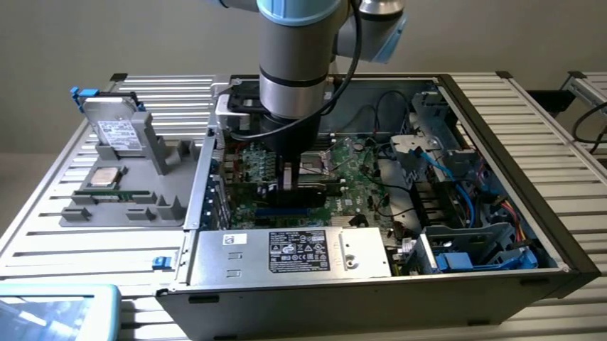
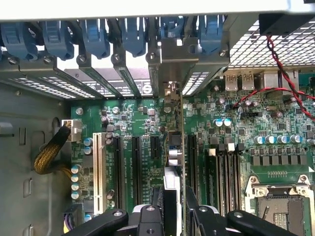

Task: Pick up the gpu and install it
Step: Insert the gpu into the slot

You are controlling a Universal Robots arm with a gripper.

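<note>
My gripper point(image 1: 290, 182) reaches down into the open computer case point(image 1: 493, 106) over the green motherboard point(image 1: 356, 177). It is shut on the gpu point(image 1: 320, 192), which shows as a dark flat card below the wrist. In the wrist view the gpu point(image 2: 173, 152) stands on edge between my two black fingers point(image 2: 150, 219). It runs along an expansion slot, and its metal bracket point(image 2: 170, 59) meets the rear slot openings. I cannot tell whether the card's lower edge is seated in the slot.
A silver power supply point(image 1: 294, 252) sits at the case's front. Blue cables and drive cages point(image 1: 465, 206) fill the exterior view's right. A grey fixture point(image 1: 133, 192) holds a hard drive point(image 1: 119, 131) at the exterior view's left. Memory slots point(image 2: 221, 172), CPU socket point(image 2: 278, 206) and braided cable point(image 2: 49, 155) flank the card.
</note>
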